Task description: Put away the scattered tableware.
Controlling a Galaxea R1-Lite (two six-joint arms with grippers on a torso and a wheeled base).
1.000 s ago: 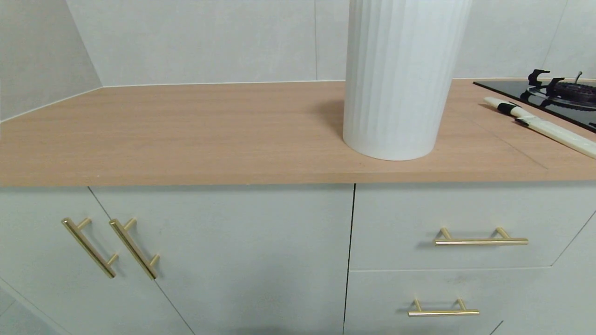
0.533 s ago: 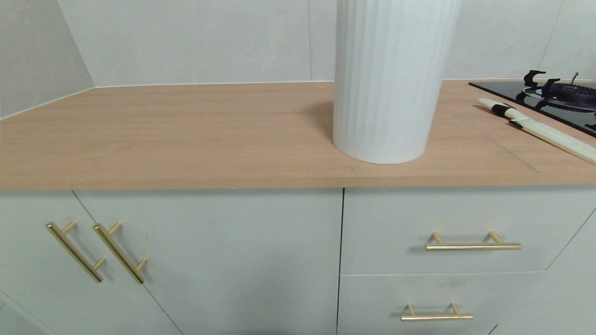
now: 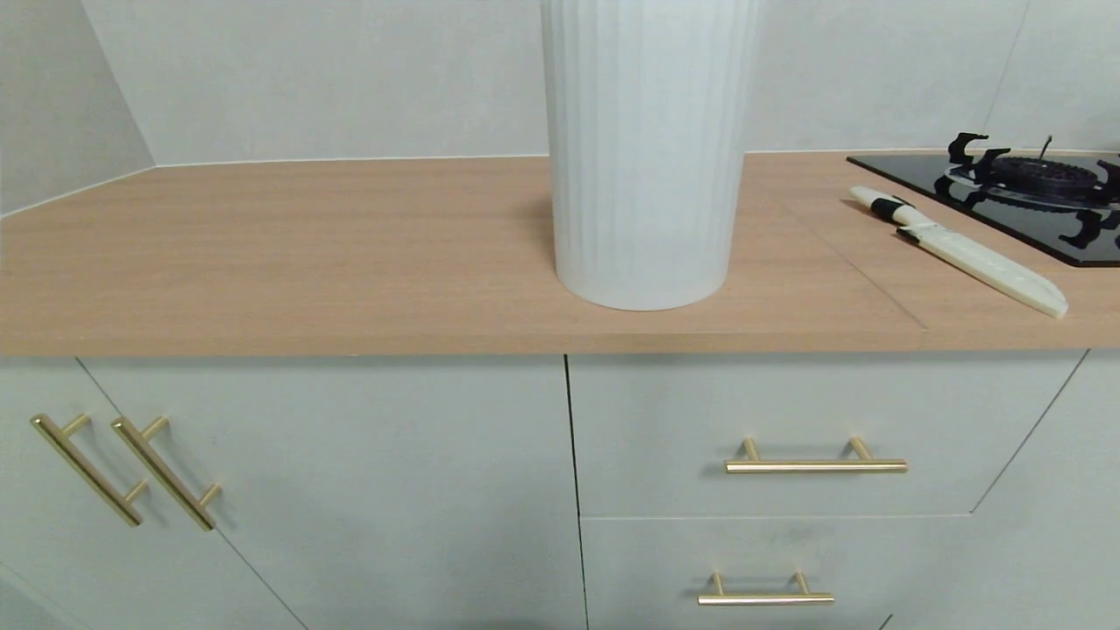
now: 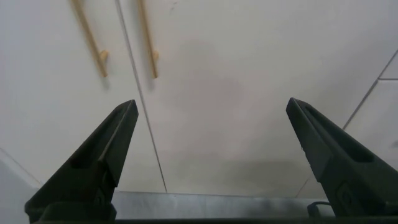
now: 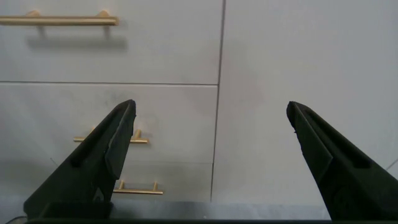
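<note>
The head camera has swung right. Head view: the knife [image 3: 958, 251] lies right of centre on the counter [image 3: 306, 254], between ribbed white bin [image 3: 647, 157] and hob [image 3: 1006, 188]. Left wrist view: left gripper [image 4: 210, 104], fingers spread, faces cabinet doors [image 4: 217, 81]. Right wrist view: right gripper [image 5: 210, 104], fingers spread, faces drawers [image 5: 112, 56].

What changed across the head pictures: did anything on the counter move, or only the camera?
Only the camera: the whole head picture slid left, so the view swung right. The white ribbed container, knife and hob keep their places relative to each other on the counter; more of the knife and hob shows now. Nothing was grasped or released.
</note>
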